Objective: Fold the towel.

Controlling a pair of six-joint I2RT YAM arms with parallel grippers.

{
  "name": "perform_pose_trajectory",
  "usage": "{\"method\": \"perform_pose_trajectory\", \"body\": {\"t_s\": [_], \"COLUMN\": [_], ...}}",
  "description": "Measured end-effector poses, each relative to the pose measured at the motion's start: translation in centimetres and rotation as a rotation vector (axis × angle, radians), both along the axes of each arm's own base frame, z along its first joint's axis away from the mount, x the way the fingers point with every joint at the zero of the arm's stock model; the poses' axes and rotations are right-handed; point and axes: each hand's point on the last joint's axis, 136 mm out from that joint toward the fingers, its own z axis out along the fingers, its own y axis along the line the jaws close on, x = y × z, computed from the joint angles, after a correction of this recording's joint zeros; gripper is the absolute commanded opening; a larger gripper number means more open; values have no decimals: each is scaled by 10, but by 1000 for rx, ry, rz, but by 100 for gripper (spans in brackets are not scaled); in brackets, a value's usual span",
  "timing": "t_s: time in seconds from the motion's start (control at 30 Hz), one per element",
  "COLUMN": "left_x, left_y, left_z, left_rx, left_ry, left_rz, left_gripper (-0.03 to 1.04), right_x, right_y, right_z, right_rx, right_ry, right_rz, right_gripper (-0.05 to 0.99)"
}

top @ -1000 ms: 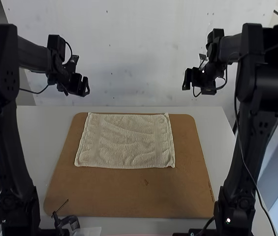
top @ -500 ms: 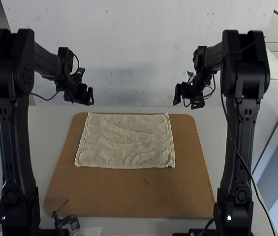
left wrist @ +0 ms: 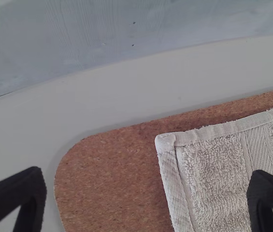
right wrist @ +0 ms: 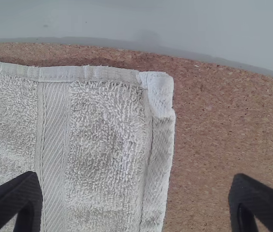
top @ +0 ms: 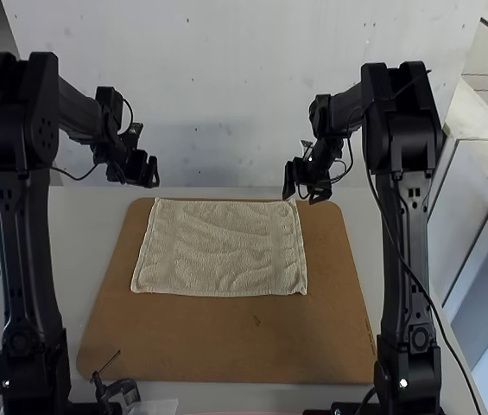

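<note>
Above the towel (top: 218, 249), the right pincer (top: 304, 189) gapes wide.

A pale wall (top: 218, 95), dotted with dark specks, stands beyond the far edge of a white table (top: 88, 233). To the right are pale, box-like units (top: 477, 199) with flat faces. Soft light leaves the wall greyer low down.
</note>
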Motion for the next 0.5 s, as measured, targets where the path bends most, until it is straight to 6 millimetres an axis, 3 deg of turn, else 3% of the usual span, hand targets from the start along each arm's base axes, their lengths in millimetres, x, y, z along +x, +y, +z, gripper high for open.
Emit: {"method": "perform_pose_trajectory", "body": {"t_s": [0.13,0.5], "left_x": [0,0], "left_y": [0,5], "left_z": [0,0], "left_rx": [0,-9], "left_ry": [-2,-1], "left_rz": [0,6], "left_gripper": [92,92], "right_x": [8,8], "right_y": [-1,-4], "right_z": [2,-14], "right_rx": [-7,-14], "right_ry": [-34,-34], "right_rz": [-16,-40], "right_gripper": [64,64]}}
